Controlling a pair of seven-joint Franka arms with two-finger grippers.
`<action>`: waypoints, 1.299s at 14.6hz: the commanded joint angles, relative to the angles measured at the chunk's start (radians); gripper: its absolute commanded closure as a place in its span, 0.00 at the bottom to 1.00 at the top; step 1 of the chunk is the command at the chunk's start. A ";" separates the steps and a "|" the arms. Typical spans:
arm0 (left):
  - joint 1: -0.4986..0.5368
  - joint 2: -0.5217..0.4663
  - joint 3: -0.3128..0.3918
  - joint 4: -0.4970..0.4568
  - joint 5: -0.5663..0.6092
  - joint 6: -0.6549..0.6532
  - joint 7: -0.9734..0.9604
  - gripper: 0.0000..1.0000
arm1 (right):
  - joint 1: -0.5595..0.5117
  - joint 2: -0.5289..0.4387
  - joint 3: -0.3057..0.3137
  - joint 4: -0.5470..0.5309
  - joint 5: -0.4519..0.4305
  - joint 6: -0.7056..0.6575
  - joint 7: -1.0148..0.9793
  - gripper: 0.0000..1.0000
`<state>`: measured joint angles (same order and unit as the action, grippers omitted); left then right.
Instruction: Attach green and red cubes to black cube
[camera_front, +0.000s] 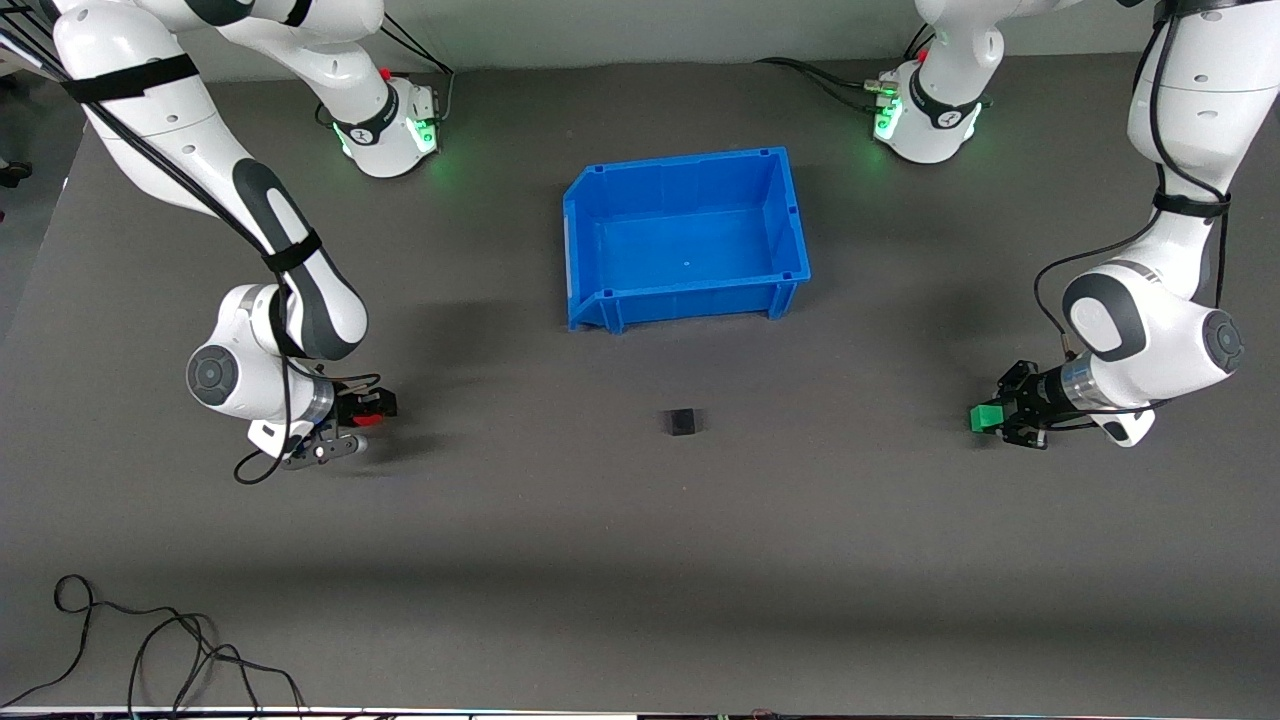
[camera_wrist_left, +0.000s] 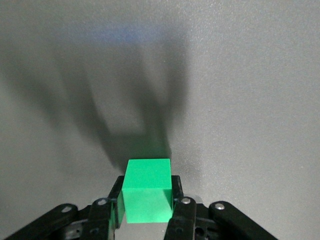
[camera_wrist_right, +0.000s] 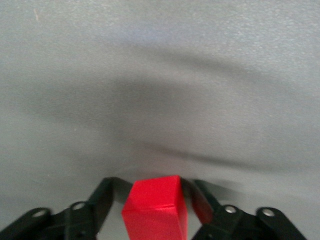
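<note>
The black cube (camera_front: 684, 421) sits on the grey table, midway between the two grippers. My left gripper (camera_front: 992, 418) is low over the table toward the left arm's end and is shut on the green cube (camera_front: 985, 417). In the left wrist view the green cube (camera_wrist_left: 147, 192) fills the gap between the fingers (camera_wrist_left: 181, 210). My right gripper (camera_front: 372, 408) is low over the table toward the right arm's end and is closing on the red cube (camera_front: 367, 420). In the right wrist view the red cube (camera_wrist_right: 156, 210) sits slightly turned between the jaws.
An empty blue bin (camera_front: 600, 310) stands farther from the front camera than the black cube, at the table's middle. Loose black cables (camera_front: 150, 650) lie by the table's near edge toward the right arm's end.
</note>
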<state>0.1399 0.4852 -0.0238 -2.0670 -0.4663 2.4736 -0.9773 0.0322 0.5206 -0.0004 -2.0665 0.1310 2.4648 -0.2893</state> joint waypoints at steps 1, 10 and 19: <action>-0.005 -0.011 0.002 0.001 -0.018 -0.004 0.009 0.90 | 0.000 -0.014 0.003 -0.012 0.019 -0.020 0.008 0.66; 0.007 -0.028 0.004 0.059 -0.020 -0.102 -0.014 0.90 | 0.035 -0.045 0.026 0.022 0.021 -0.035 0.411 1.00; -0.107 -0.037 0.004 0.085 -0.020 -0.128 -0.190 0.90 | 0.227 -0.010 0.028 0.314 0.063 -0.244 1.096 1.00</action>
<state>0.1071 0.4704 -0.0303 -1.9778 -0.4773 2.3488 -1.0691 0.2230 0.4845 0.0340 -1.8083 0.1523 2.2421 0.7030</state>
